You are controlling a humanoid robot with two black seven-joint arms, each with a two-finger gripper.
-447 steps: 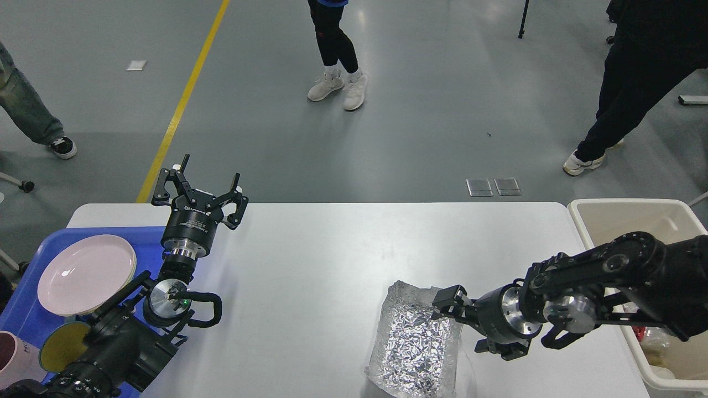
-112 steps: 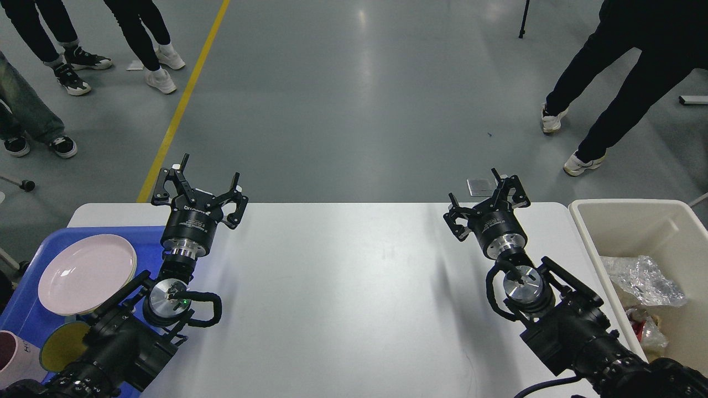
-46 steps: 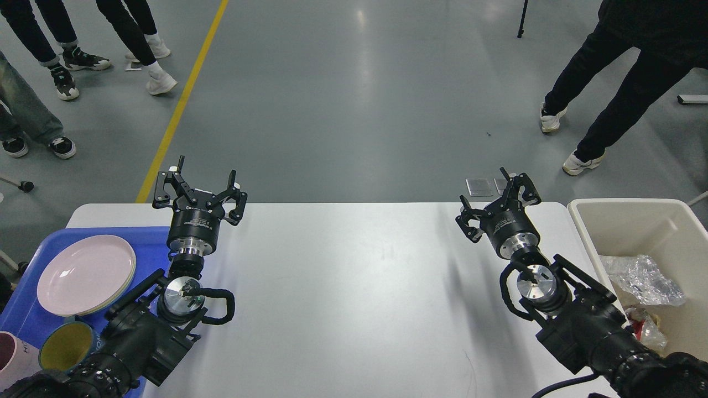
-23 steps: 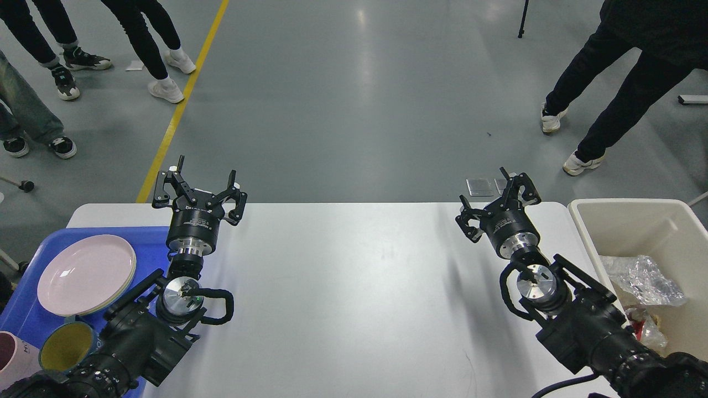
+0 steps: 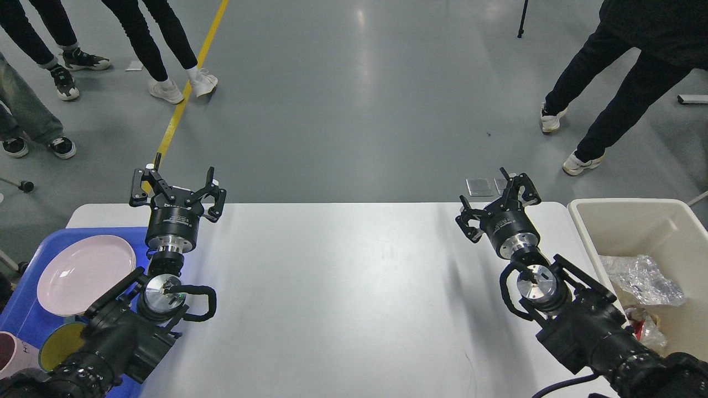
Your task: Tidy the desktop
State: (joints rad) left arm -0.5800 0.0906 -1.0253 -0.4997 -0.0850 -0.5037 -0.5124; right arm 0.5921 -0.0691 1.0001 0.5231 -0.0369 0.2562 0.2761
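Glossy grey floor [image 5: 359, 110] carries a yellow line [image 5: 188, 88] past standing onlookers.

— What did I have at the left edge?

— A blue tray [image 5: 33, 309] with a pale pink plate [image 5: 86, 273] on it. Nearer me sat a cup with a yellow inside [image 5: 58, 345], and a pinkish mug [image 5: 14, 354] was cut off by the frame.

— And on my right?

— A beige bin [image 5: 636, 213], holding crumpled clear plastic [image 5: 641, 279] with a bit of red beneath it.

— Beyond that?

— Grey floor with a yellow line [image 5: 191, 83], two small metal plates [image 5: 480, 186] set in it, and people's legs: several at far left [image 5: 149, 41], one person in black at far right [image 5: 619, 94].
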